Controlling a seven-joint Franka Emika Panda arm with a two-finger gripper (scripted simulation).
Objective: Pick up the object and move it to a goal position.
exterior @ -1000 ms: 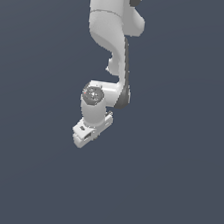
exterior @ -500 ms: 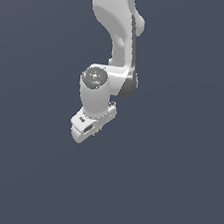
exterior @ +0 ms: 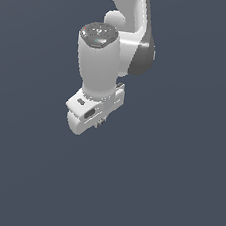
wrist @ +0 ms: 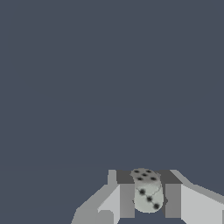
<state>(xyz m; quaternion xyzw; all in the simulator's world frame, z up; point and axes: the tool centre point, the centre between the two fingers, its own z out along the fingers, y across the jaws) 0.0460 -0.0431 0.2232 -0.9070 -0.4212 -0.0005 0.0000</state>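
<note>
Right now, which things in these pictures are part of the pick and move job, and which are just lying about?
Part of the job:
- the object, a small pale grey speckled lump, held between the fingers
- the gripper, shut on it

Just lying about:
- nothing else shows; only the arm and a plain dark grey background, in both views

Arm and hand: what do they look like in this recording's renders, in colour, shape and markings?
The arm is glossy white with rounded, tube-like links, a dark grey band at one joint and a grey circular cap on the wrist link. The hand is a blocky white body with a small dark oval slot. Its fingers are flat grey pads. No cables show.
</note>
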